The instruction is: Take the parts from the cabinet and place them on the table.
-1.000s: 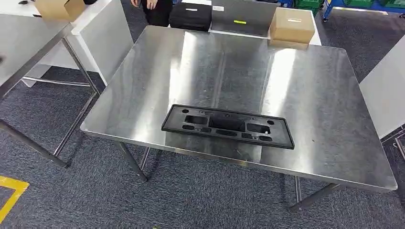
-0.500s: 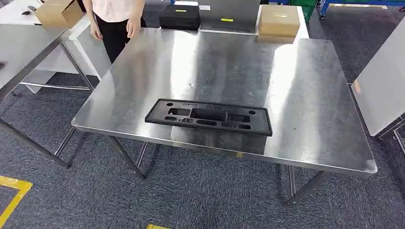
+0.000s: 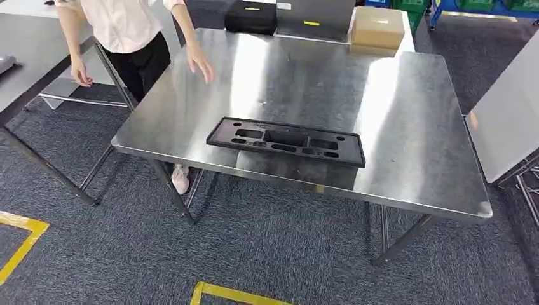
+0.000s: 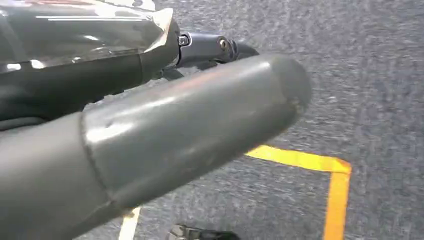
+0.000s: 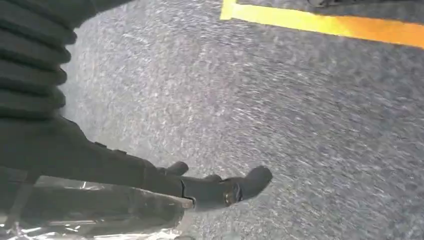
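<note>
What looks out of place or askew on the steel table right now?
Little stands out. The black part lies flat near the front edge of the table, slightly askew to that edge. A person's hand hovers over the table's far left corner.

- You have no readable text, brand, number or sign in any of these views.
- The black case (image 3: 252, 17) beyond the far edge of the table carries a small yellow label, too small for you to read.
- The grey panel (image 3: 314, 13) next to it has a yellow strip and a white tag; neither shows legible print.
- The cardboard box (image 3: 377, 28) has a pale sticker on top, blurred.
- The yellow floor tape (image 3: 236, 294) forms plain lines with no lettering.
</note>
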Motion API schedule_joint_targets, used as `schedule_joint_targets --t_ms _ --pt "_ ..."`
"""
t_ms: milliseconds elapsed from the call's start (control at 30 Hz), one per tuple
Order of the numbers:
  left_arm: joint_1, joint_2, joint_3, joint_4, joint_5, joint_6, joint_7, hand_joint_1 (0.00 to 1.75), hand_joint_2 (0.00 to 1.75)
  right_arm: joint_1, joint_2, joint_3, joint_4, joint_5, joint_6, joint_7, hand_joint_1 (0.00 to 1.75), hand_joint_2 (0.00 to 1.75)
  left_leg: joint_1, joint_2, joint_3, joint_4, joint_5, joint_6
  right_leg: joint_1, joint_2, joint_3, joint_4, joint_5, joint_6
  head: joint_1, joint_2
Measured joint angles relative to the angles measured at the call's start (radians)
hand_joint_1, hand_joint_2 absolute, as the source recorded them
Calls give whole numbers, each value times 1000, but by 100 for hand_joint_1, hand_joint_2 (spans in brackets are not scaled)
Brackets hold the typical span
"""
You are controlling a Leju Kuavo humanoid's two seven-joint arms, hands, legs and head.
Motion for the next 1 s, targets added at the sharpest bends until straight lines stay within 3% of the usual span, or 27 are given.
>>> schedule_joint_targets --t_ms 33,67,100,133,167,200,233,267,300,367,400,433,467,500,567,600,633,667,700,733,767,867,900,933,967,1000 --pt "2 -2 0 0 0 0 1 0 0 0 -3 0 0 0 -1 1 0 175 0 0 -14 0 10 -2 -3 0 -10 66 -35 1 0 0" --pt "3 -4 0 0 0 2 1 0 0 0 -5 0 0 2 -2 3 0 175 1 0 -30 1 14 -4 -6 0 -16 122 -41 13 0 0" --pt "3 -6 0 1 -2 6 1 0 0 1 -7 0 0 4 -2 7 0 175 4 1 -47 3 26 -9 -10 0 -8 146 -15 31 0 0" --pt "3 -8 0 1 -2 7 0 0 0 2 -8 0 0 5 -2 10 0 175 7 3 -63 6 37 -14 -14 0 18 130 26 52 -1 0" --pt "4 -8 0 1 -2 8 -2 0 0 2 -10 0 0 6 -2 11 0 175 11 4 -80 12 46 -22 -17 0 63 77 62 69 0 0" --pt "4 -10 0 1 -2 9 -3 0 0 1 -11 0 0 7 -2 12 0 175 14 4 -84 25 50 -30 -23 0 124 -5 71 76 -1 0" --pt "4 -9 0 1 0 10 -5 0 0 0 -10 2 0 10 -2 14 0 175 11 4 -100 41 52 -36 -28 0 187 -106 28 75 1 0" --pt "3 -10 0 1 1 12 -6 0 0 -1 -10 3 0 11 -3 14 0 175 8 7 -109 61 51 -39 -9 2 228 -162 1 58 4 0" --pt "4 -11 0 1 2 15 -8 0 0 -3 -10 5 0 13 -3 16 0 175 6 10 -112 66 52 -42 -13 1 214 -164 -14 39 1 0" --pt "6 -12 1 1 3 18 -9 0 0 -2 -10 6 0 16 -2 19 0 175 12 13 -110 66 58 -50 -10 6 214 -163 -10 21 0 0" --pt "6 -13 2 1 4 20 -10 0 0 -1 -11 6 0 16 -2 20 0 175 17 12 -115 71 56 -55 -18 8 212 -165 -3 11 -2 0" --pt "7 -14 2 1 4 21 -10 0 0 -1 -11 6 0 16 -2 22 0 175 20 6 -124 94 25 -61 -17 10 208 -165 4 2 0 0" --pt "7 -18 2 1 4 22 -11 0 0 -1 -13 6 0 16 -2 25 0 175 21 2 -146 151 -27 -67 -16 11 203 -165 9 -6 -2 0" --pt "7 -18 2 1 4 22 -11 0 0 -1 -13 6 0 16 -2 26 0 175 22 2 -176 234 -77 -71 -15 13 197 -164 11 -10 -2 0" --pt "9 -19 3 1 5 24 -11 0 0 1 -13 6 0 16 -1 28 0 175 24 1 -224 370 -129 -75 -11 22 190 -163 18 -11 -1 0" --pt "10 -20 4 1 6 24 -11 0 0 3 -14 6 0 16 0 30 0 175 24 0 -222 382 -120 -72 -10 29 189 -163 19 -10 -2 0" --pt "11 -21 4 1 9 25 -11 0 0 3 -14 6 0 16 0 32 0 175 24 -1 -199 350 -91 -68 -9 37 190 -163 20 -9 -2 0" --pt "11 -21 4 1 10 25 -11 0 0 2 -13 6 0 16 1 32 0 175 24 -6 -161 282 -50 -61 -8 47 195 -163 20 -9 -2 0" --pt "11 -22 4 1 10 26 -11 0 0 1 -13 6 0 16 1 32 0 175 22 -23 -110 189 -5 -51 -7 59 203 -163 20 -8 -2 0" --pt "11 -21 4 1 11 27 -11 0 0 0 -10 7 0 16 2 32 0 175 22 -80 -70 104 19 -36 -10 69 200 -163 20 -8 -1 0" --pt "14 -20 5 1 11 27 -10 0 0 -2 -6 7 1 16 2 34 0 175 27 -105 -55 98 8 -30 -6 77 189 -162 23 -3 2 0" --pt "21 -20 6 2 13 29 -9 0 0 -7 -5 7 1 16 3 35 0 175 13 -78 -57 92 13 -32 -24 117 178 -168 30 17 -2 0" --pt "16 -21 7 2 13 29 -9 0 0 -6 -5 7 1 17 3 35 0 175 12 -60 -44 66 18 -26 -13 127 177 -180 35 26 -3 0" --pt "10 -23 8 2 13 29 -10 0 0 -3 -7 7 1 18 3 36 0 175 22 -41 -22 9 13 -25 -12 91 177 -163 24 24 0 0" --pt "8 -26 8 2 13 29 -10 0 0 -4 -7 7 2 18 3 37 0 175 19 -34 -21 2 19 -16 -7 43 143 -123 0 18 3 0" --pt "8 -25 9 2 13 30 -11 0 0 -7 -7 8 2 19 3 38 0 175 19 -19 -21 2 20 -15 -10 27 105 -53 -30 13 9 0"
